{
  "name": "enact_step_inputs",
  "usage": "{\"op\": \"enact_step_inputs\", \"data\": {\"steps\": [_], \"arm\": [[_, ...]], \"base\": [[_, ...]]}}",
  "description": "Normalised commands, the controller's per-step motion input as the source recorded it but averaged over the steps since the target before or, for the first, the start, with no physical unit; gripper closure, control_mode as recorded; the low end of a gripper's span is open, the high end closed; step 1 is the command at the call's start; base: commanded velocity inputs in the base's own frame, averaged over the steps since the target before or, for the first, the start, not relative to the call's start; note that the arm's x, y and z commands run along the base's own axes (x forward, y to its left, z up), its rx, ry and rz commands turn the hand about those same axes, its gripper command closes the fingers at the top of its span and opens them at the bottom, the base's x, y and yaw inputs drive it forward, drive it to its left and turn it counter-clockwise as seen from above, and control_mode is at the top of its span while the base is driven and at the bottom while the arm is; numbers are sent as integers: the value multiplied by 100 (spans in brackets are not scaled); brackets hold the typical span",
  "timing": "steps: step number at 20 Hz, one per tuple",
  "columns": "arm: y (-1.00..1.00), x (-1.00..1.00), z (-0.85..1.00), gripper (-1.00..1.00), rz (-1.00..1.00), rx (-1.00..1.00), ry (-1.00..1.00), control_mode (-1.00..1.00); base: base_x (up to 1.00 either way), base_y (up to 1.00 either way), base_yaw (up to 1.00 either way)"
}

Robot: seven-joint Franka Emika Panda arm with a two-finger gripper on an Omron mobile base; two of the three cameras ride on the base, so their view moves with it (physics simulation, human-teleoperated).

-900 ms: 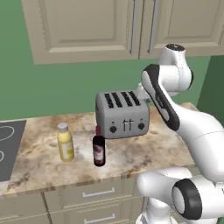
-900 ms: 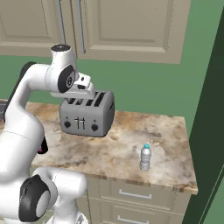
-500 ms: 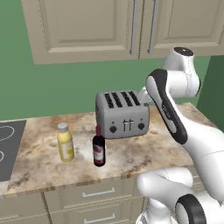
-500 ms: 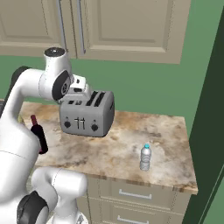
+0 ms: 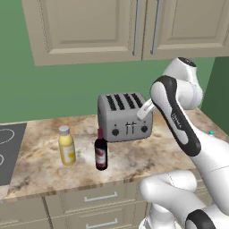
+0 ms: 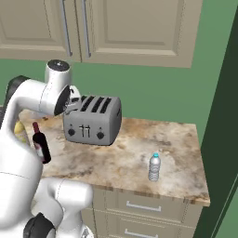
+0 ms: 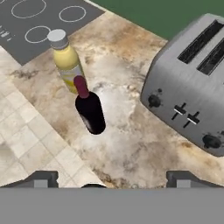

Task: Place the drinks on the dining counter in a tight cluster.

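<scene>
Three drinks stand on the toaster counter, none on the dining counter yet. The gripper [image 7: 111, 177] has just spread its fingers and holds nothing, hovering near the toaster, away from the wine bottle [image 5: 101, 153] near the front edge, beside the yellow bottle [image 5: 66, 145]. The water bottle [image 6: 154, 167] stands well apart, beyond the silver toaster [image 5: 125, 116].

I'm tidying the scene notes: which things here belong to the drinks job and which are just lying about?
Belong to the job: wine bottle, yellow bottle, water bottle, open gripper.

Just lying about: toaster, cooktop, marbled counter, upper cabinets.
</scene>
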Motion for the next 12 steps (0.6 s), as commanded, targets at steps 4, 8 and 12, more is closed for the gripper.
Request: {"op": "enact_step_inputs", "data": {"steps": [4,8,12], "arm": [[27,4,-36,-100,60,11,-4,-100],[15,15,-40,-100,59,11,-9,-100],[22,10,-47,-100,48,12,-12,-100]], "base": [[0,0,0],[0,0,0],[0,0,0]]}}
